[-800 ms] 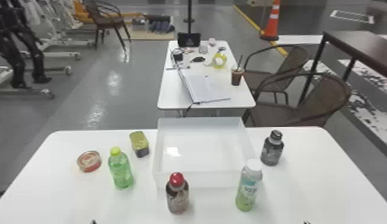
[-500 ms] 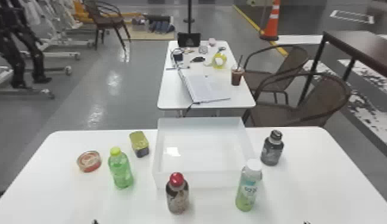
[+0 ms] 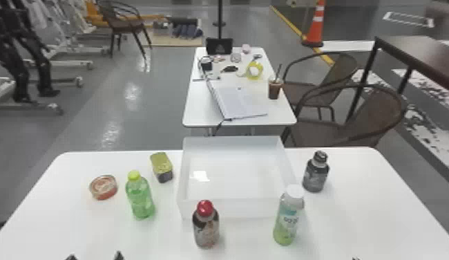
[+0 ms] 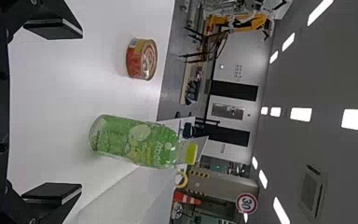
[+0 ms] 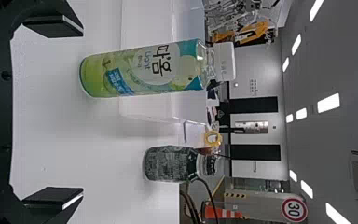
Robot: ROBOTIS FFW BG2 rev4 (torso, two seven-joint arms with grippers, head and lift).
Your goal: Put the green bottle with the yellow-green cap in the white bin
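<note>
White bin (image 3: pixel 241 209) is sitting open; left gripper (image 4: pixel 81 111) and right gripper (image 5: pixel 81 111) are holding fingers apart; green bottle (image 3: pixel 141 200) is standing at bin's 8 o'clock — likely light, slick, squeezable, mid-body inviting gentle grip — yellow-green cap (image 3: pixel 134 175) probably offering less

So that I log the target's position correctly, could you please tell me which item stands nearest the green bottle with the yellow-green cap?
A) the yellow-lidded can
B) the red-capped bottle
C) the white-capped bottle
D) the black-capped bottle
A: the can stands just beyond the green bottle.

The left hand (image 3: pixel 95 256) has flat, angular black fingers (image 4: pixel 52 29).
</note>
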